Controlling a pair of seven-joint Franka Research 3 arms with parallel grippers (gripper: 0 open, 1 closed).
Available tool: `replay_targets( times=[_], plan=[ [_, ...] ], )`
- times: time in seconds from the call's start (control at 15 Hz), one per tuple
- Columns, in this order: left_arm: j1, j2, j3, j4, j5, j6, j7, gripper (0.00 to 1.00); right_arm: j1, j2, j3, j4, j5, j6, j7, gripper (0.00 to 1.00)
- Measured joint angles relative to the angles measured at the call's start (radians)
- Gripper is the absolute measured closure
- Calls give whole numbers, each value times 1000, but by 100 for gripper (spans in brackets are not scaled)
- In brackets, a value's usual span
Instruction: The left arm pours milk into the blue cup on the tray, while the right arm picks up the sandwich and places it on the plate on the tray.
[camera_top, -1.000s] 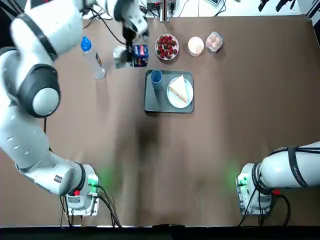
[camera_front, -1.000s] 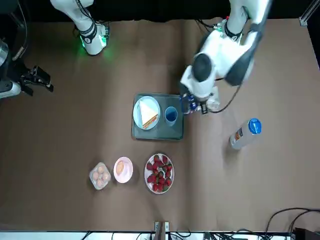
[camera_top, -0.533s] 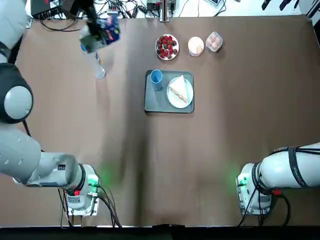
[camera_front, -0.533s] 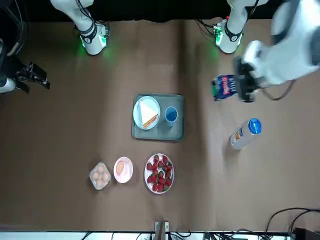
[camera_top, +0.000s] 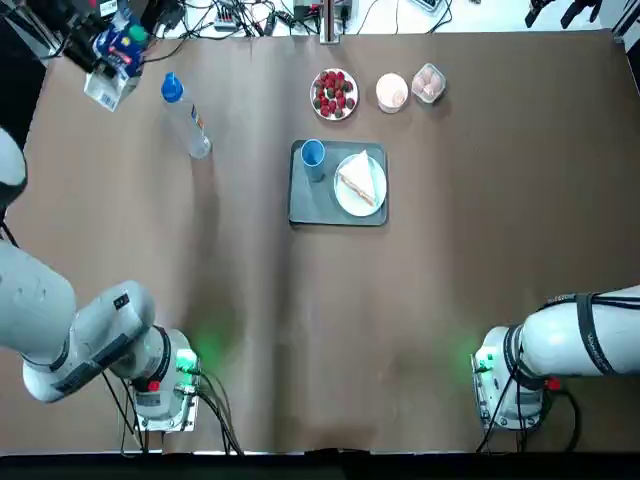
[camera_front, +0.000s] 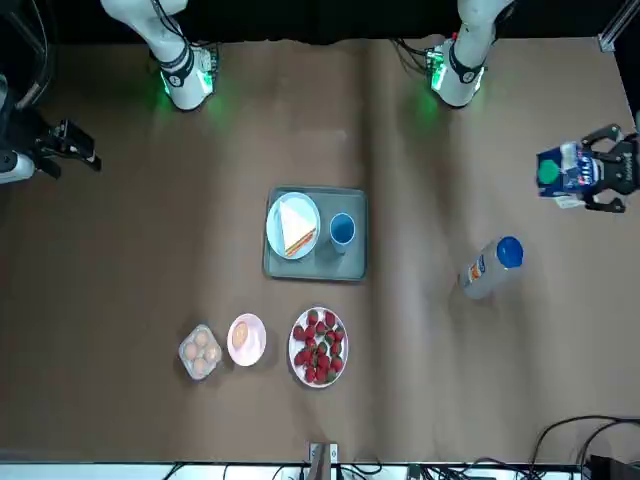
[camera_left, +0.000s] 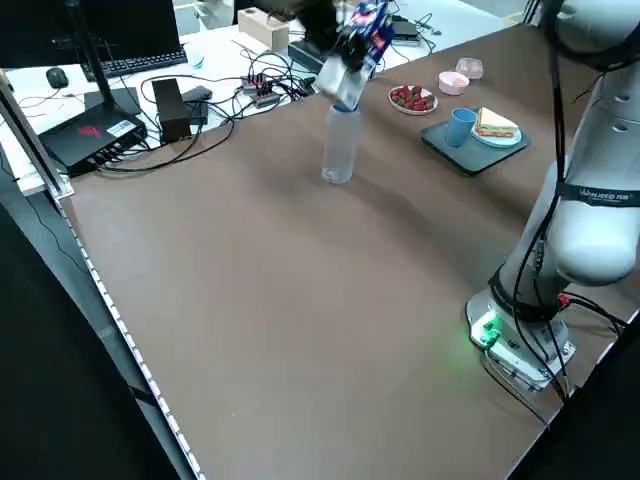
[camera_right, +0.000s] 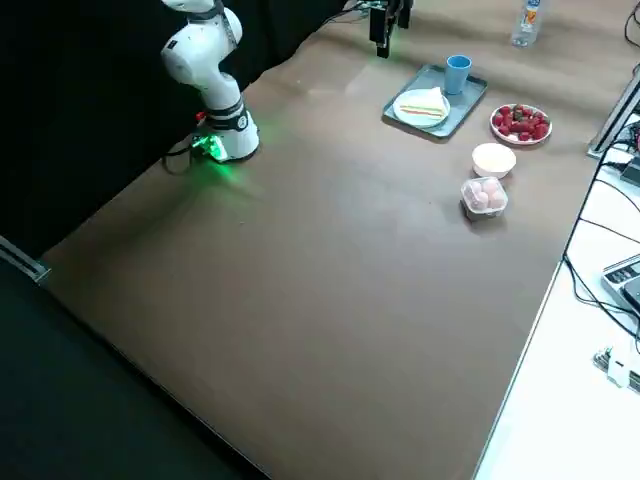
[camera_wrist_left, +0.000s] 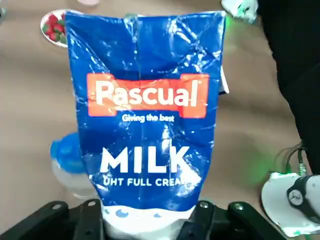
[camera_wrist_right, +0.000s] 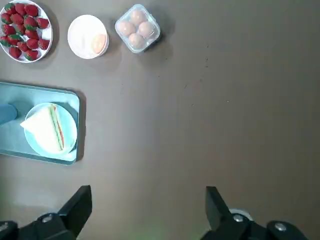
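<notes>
The milk (camera_wrist_left: 147, 115) is being gripped at its base between the fingers of the left gripper (camera_front: 600, 170), its printed blue face rising away from the fingers in the left wrist view. It is being carried in the air over the far left corner of the surface (camera_top: 300, 300), tilted, with its green top turned outward. A clear bottle (camera_top: 186, 117) with a blue cap is standing on the surface just beside and below the fingers, towards the tray.

The tray (camera_top: 305, 205) is lying well apart from the left fingers, near the middle of the surface. The blue cup (camera_top: 313, 155) is standing upright in the tray's corner nearest the left fingers; what it contains cannot be told. The plate (camera_top: 347, 200) is resting on the tray beside the cup, on the side away from the left fingers, and the sandwich (camera_top: 360, 178) is lying on the plate.

The right gripper (camera_wrist_right: 147, 200) is being held high above the surface with its fingers spread wide and nothing between them. In the right wrist view, the tray with the sandwich is seen far below and off to one side of the fingers.

Beyond the tray, a dish of strawberries (camera_top: 334, 93), a small bowl (camera_top: 392, 91) with something pale orange in it, and a clear box of eggs (camera_top: 428, 83) are standing in a row.
</notes>
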Motion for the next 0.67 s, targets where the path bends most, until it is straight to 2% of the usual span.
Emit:
replay_targets(
  times=[0.27, 0.67],
  plan=[
    [101, 170, 4, 4, -48, 0, 204, 59, 0, 0, 0, 0, 0, 0, 0, 0],
    [138, 421, 6, 19, -100, 37, 366, 58, 0, 0, 0, 0, -1, 0, 0, 0]
  ],
)
